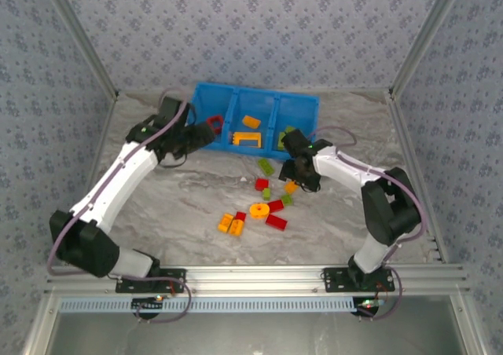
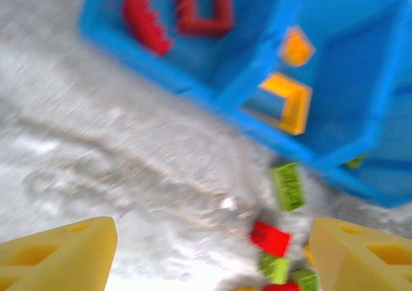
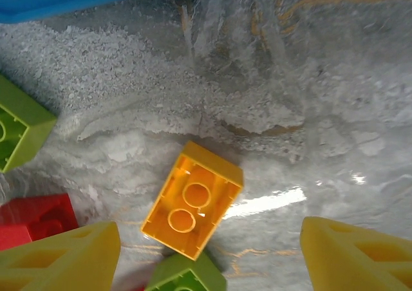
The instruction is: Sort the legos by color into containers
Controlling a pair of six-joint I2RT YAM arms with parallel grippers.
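Note:
The blue bin [image 1: 259, 96] stands at the back. Its left container holds a red frame [image 1: 214, 123], the middle one holds orange pieces [image 1: 247, 138], and the right one holds green [image 1: 281, 140]. Loose legos [image 1: 267, 210] in red, orange and green lie mid-table. My left gripper [image 1: 200, 135] hovers at the bin's front-left corner, open and empty [image 2: 212, 252]. My right gripper [image 1: 299, 173] is low over the table and open [image 3: 209, 252]. An upturned orange-yellow brick [image 3: 193, 197] lies between its fingers, untouched.
Near the right gripper lie a green brick [image 3: 16, 127], a red brick [image 3: 35, 217] and another green one [image 3: 187, 275] touching the orange brick. A green brick [image 2: 288, 186] and a red one [image 2: 270, 237] lie in front of the bin. Patterned walls enclose the table.

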